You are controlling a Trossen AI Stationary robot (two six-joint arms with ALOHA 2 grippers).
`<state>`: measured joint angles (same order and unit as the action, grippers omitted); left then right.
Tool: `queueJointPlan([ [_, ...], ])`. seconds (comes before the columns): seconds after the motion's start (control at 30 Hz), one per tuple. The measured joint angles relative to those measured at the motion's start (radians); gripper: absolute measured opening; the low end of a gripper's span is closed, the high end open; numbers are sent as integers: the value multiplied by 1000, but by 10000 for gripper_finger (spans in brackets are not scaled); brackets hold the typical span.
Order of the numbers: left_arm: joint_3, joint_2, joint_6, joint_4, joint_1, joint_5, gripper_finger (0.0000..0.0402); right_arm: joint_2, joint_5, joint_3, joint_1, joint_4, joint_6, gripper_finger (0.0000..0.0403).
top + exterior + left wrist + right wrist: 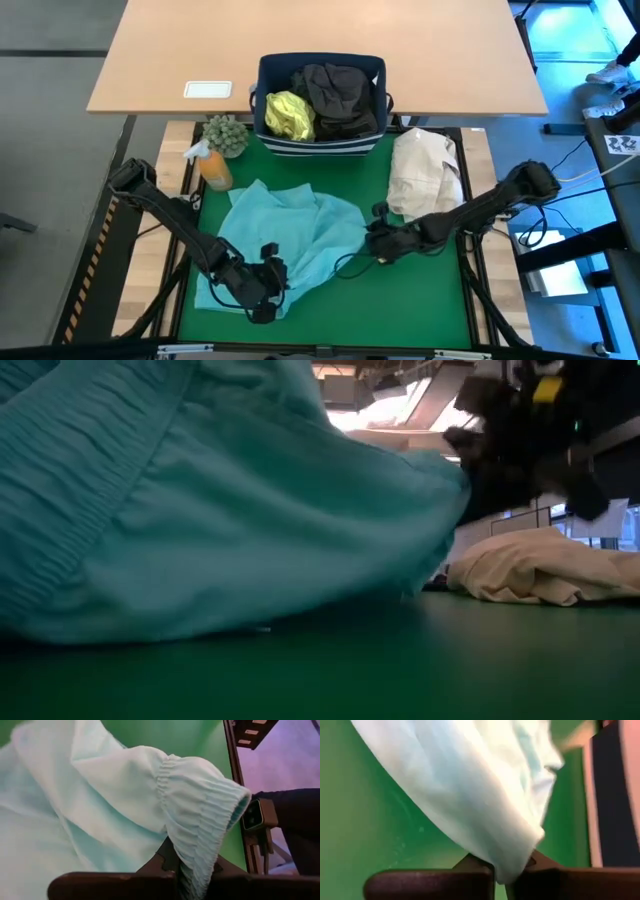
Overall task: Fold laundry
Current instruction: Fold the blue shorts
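Turquoise garment (290, 235): crumpled on green worktop (420, 290).
Left gripper (268, 298): fingers clamped on its ribbed hem.
Right gripper (377, 243): fingers pinched on opposite edge.
Risk: thin pinch may slip when pulled taut.

A robotics lab: green-matted test rig (420, 300), cabled floor, overhead strip lights

The green mat (400, 300) carries the turquoise garment (290, 235), spread between the two sets of jaws, its cuffed edge (gathered elastic) in the left pair and its far edge in the right. The cream bundle (425, 170) lies just behind the right jaws. The navy bin (320, 140), plant (226, 133) and orange bottle (214, 168) sit well beyond both.
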<state>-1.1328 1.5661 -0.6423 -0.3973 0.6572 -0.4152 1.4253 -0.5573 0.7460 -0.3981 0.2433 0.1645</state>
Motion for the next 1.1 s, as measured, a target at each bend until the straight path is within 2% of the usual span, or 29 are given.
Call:
queueJointPlan([
  [0.37,0,0,0,75,9,24,5,-245,27,2,-2,151,-59,2],
  [0.5,-15,2,53,98,21,32,4,-284,146,2,-2,178,-63,2],
  [0.63,-59,2,87,89,44,12,4,-289,333,2,-2,180,-63,1],
  [0.73,-107,2,98,15,68,-22,4,-279,403,2,-2,179,-84,1],
  [0.9,-161,2,-13,-168,99,-95,3,-259,472,2,-2,190,-118,1],
  [1.1,-170,2,-140,-305,101,-122,3,-206,384,2,0,176,-184,17],
])
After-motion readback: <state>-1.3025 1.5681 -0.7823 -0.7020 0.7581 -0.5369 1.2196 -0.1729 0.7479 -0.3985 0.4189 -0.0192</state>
